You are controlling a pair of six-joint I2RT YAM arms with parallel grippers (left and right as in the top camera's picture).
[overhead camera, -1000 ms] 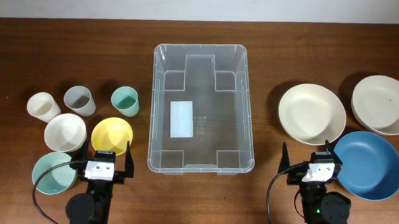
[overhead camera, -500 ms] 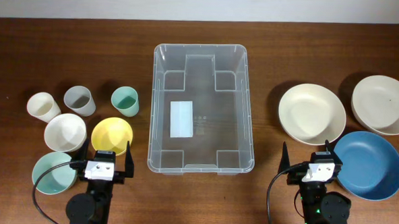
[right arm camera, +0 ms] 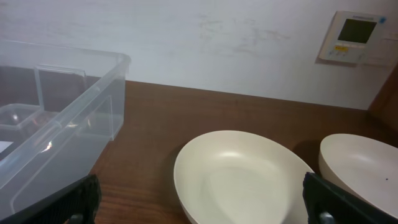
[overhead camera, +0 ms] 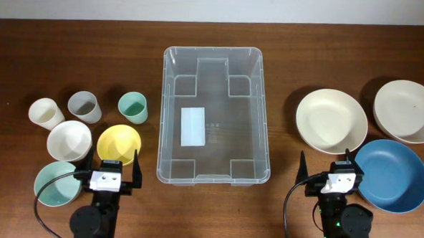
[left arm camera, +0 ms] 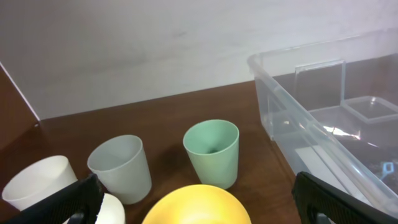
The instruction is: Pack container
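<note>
The clear plastic container (overhead camera: 256, 99) with a white label sits empty at the table's middle; its wall shows in the left wrist view (left arm camera: 298, 118) and the right wrist view (right arm camera: 68, 118). My left gripper (overhead camera: 109, 171) is open at the front left, just in front of a yellow bowl (overhead camera: 118, 143) that also shows in the left wrist view (left arm camera: 199, 205). My right gripper (overhead camera: 326, 173) is open at the front right, in front of a cream bowl (overhead camera: 331, 121), which also shows in the right wrist view (right arm camera: 239, 177). Both grippers are empty.
On the left stand a cream cup (overhead camera: 46, 113), a grey cup (overhead camera: 85, 106), a green cup (overhead camera: 133, 107), a white bowl (overhead camera: 69, 140) and a pale green bowl (overhead camera: 55, 184). On the right are a second cream bowl (overhead camera: 407, 110) and a blue bowl (overhead camera: 392, 175).
</note>
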